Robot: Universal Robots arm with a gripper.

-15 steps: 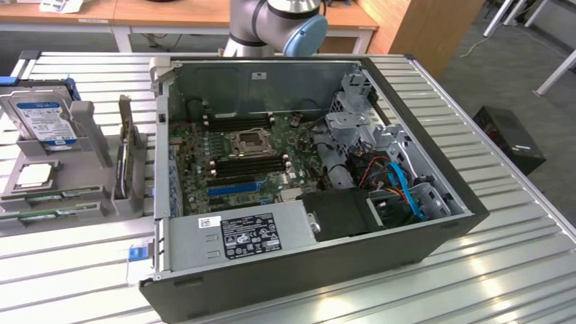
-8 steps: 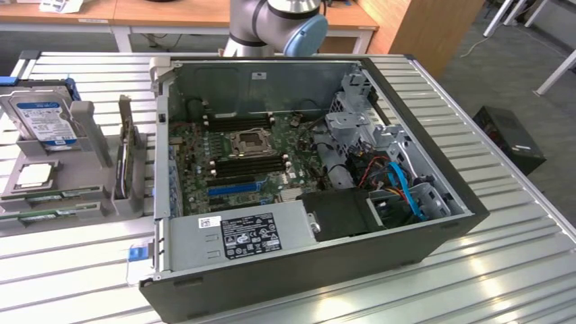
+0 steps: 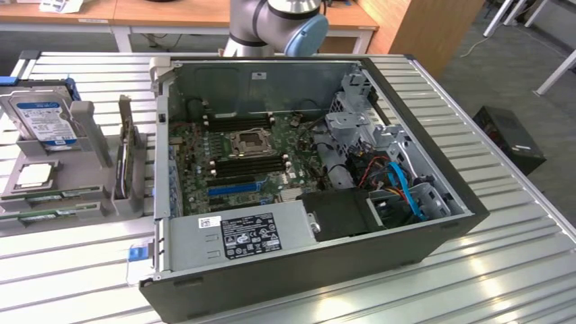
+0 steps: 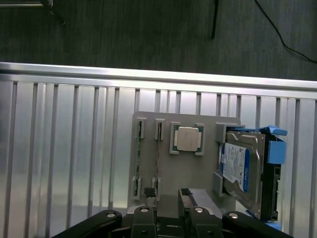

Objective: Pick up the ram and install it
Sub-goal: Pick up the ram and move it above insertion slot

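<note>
Two thin green ram sticks stand on edge side by side in a grey holder tray (image 4: 173, 173). In the wrist view the nearer ram stick (image 4: 157, 158) and its neighbour (image 4: 138, 158) run parallel, just beyond my gripper (image 4: 166, 198). The gripper hangs above the tray's near end, open, with nothing between its fingers. From outside, the ram (image 3: 50, 196) lies at the tray's front on the exterior view's left. Long black memory slots (image 3: 247, 162) sit on the motherboard inside the open computer case (image 3: 432, 196).
The tray also carries a processor chip (image 4: 187, 139), a blue-labelled hard drive (image 4: 241, 168) and an upright card (image 3: 126, 148). The slatted metal table (image 3: 504, 270) holds everything. The arm's base (image 3: 270, 20) stands behind the case. A power supply (image 3: 243, 236) fills the case's front.
</note>
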